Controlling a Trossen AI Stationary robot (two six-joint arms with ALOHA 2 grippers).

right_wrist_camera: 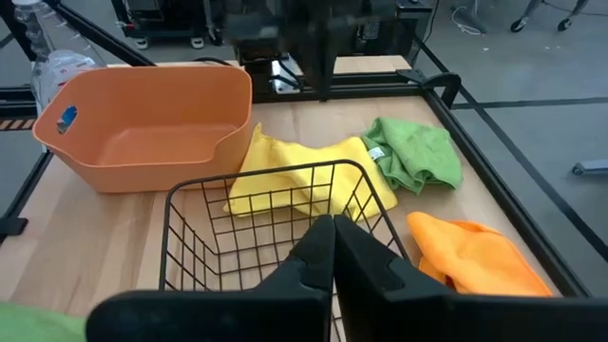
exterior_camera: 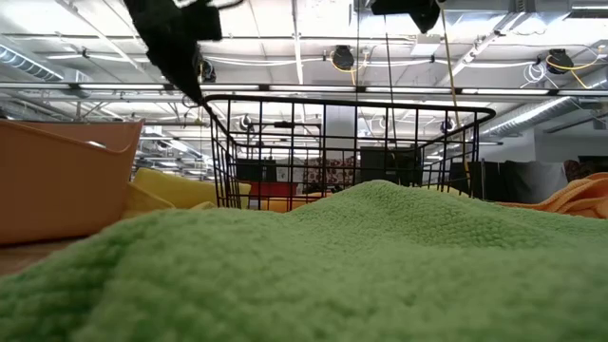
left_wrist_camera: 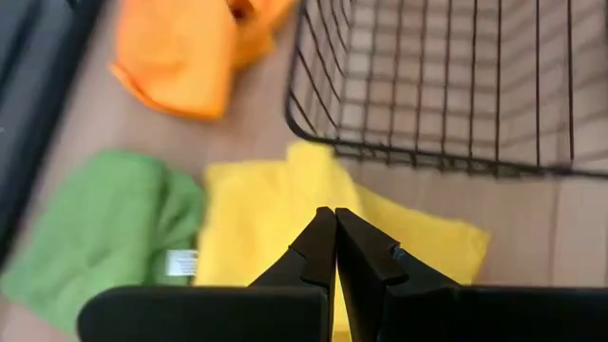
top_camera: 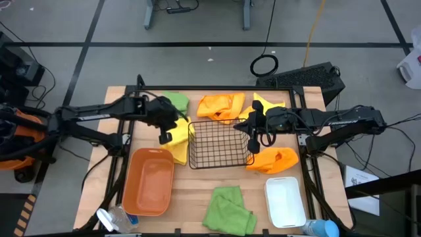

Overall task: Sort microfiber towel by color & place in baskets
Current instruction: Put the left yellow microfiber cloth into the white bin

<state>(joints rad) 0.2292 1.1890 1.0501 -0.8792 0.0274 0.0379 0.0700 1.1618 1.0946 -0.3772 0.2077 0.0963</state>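
No towel is in any bin yet: the left gripper (top_camera: 164, 137), fingers pinched together and empty, hangs over the yellow towel (top_camera: 176, 141) beside the wire basket (top_camera: 220, 143) mid-table, and must open and drop to grasp it, while the right gripper (top_camera: 252, 141), likewise closed and empty, waits over the basket.

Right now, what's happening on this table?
A two-arm robot is sorting coloured towels into bins, but nothing is sorted yet: the black wire basket, orange bin and white bin all look empty. The left gripper, shut and empty, hovers over a yellow towel. The right gripper, shut, hangs by the basket's edge.
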